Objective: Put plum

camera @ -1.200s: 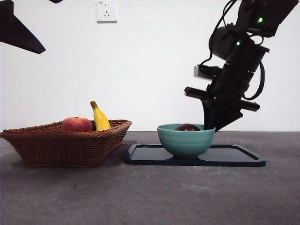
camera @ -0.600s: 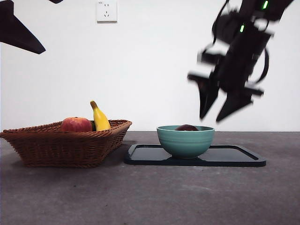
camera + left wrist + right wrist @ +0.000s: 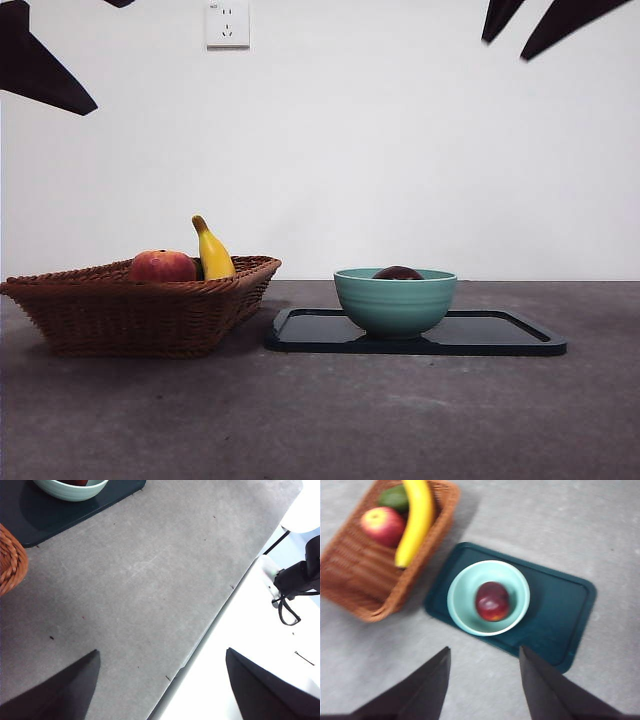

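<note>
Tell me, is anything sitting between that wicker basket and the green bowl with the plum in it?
No object. In the right wrist view only bare table and the near edge of the dark tray separate the basket from the bowl holding the plum.

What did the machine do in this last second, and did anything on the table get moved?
The right gripper, down beside the bowl a second ago, has lifted away with its jaws open and empty; only its tips show at the top of the front view. The plum stays in the bowl on the tray. The basket, its fruit and the waiting left gripper have not moved.
</note>
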You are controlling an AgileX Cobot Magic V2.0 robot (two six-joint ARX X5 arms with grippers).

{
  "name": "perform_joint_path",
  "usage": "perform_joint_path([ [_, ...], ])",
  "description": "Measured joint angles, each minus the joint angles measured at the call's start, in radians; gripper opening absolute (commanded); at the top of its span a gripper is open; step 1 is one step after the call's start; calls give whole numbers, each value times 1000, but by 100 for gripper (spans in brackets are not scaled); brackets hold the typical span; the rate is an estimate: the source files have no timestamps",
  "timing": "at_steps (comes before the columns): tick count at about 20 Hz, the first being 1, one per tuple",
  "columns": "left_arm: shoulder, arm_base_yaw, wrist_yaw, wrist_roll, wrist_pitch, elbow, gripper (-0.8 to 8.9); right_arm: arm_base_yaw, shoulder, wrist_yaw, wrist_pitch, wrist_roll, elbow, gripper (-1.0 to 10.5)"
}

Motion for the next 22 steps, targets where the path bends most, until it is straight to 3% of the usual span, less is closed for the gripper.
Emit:
perform_joint_path([
  [9,0,0,0,0,2,0,402,94,-323,-26,-9,0,-307,220],
  [15,0,0,0,0,6,0,403,106,-468,-217,37,-21,-499,221],
  [22,0,0,0,0,3,0,403,106,-488,-225,52,-23,-531,221],
])
